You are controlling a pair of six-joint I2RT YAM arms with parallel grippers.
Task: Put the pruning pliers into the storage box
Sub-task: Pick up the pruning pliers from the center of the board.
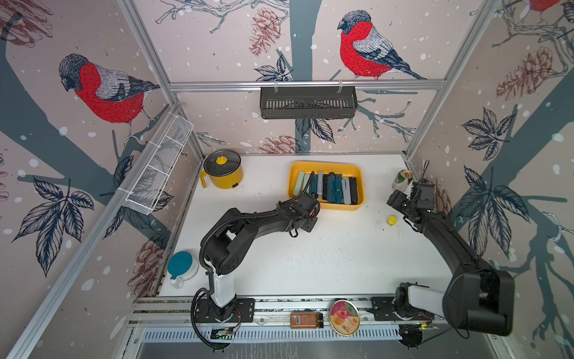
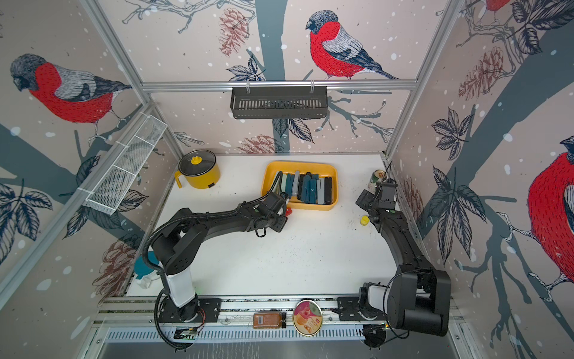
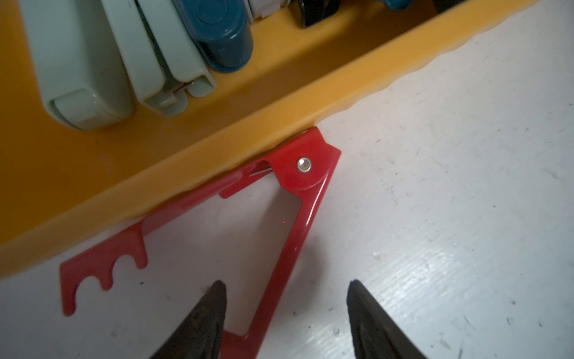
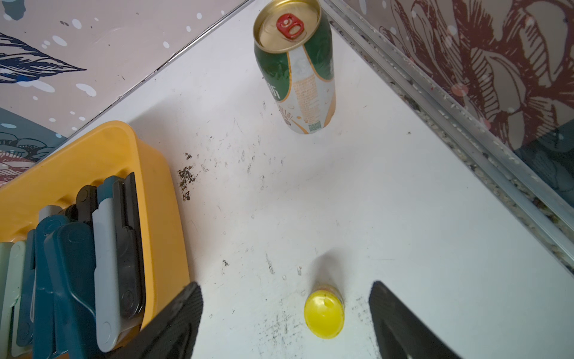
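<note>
Step in hand, as judged: pickup of the red pruning pliers (image 3: pixel 290 245), apparently the last pair outside. They lie spread in a V on the table (image 3: pixel 435 186), pivot end touching the outer wall of the storage box (image 3: pixel 279 102), one arm run along that wall. Left fingers (image 3: pixel 202 320) are spread, nothing pinched; the free arm of the V is seen between them, close to one finger. Other pruning pliers (image 1: pixel 334 188) are packed side by side inside the box. Right fingers (image 4: pixel 174 320) are spread and empty, above the table nr a yellow cap (image 4: pixel 324 314). Next move, est.: fingers to be closed on the free arm, tool lifted clear of the rim, then released inside. Risk: V may swing or catch on the wall.
</note>
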